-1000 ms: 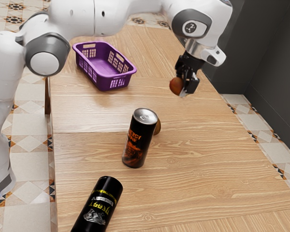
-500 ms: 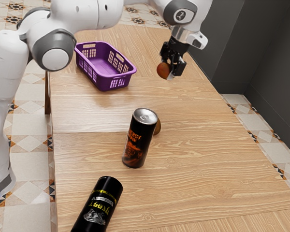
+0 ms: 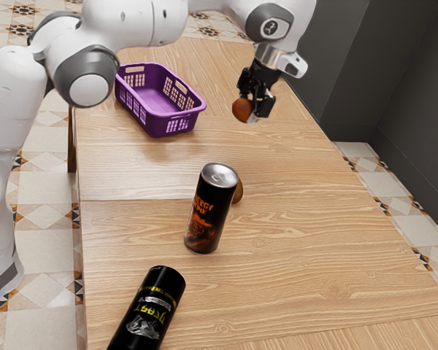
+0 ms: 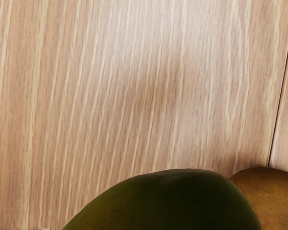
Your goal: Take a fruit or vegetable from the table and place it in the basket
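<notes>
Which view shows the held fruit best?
The exterior view: the fruit is raised in the gripper, most of its outline visible. The wrist view shows its green side up close, cut off by the picture's edge.

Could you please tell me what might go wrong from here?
The fruit bulges out at one side of the gripper, so it might slip. The gripper is not over the basket yet, so letting go now would likely drop it on the table. Carried too low, it could hit the basket's rim.

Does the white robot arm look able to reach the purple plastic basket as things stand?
Probably yes: its black gripper holds a reddish-brown fruit above the wooden table, and nothing visible blocks the way to the basket.
</notes>
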Controlling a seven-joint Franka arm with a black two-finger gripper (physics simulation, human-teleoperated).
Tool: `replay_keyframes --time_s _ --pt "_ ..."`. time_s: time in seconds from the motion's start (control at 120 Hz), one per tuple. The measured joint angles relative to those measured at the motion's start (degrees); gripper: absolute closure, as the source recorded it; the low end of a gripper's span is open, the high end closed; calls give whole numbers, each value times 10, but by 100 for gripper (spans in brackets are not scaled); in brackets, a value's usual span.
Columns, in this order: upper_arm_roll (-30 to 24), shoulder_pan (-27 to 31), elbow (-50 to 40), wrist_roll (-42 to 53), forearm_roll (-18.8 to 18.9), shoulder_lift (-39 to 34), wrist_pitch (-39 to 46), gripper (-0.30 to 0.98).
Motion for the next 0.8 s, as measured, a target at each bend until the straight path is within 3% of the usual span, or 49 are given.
replay_keyframes --time_s 0.2,0.442,0.8 --pt "19 22 -39 5 -7 -22 0 25" --pt "15 54 -175 5 19 -168 1 24" --pt "77 68 -205 6 33 -186 -7 25"
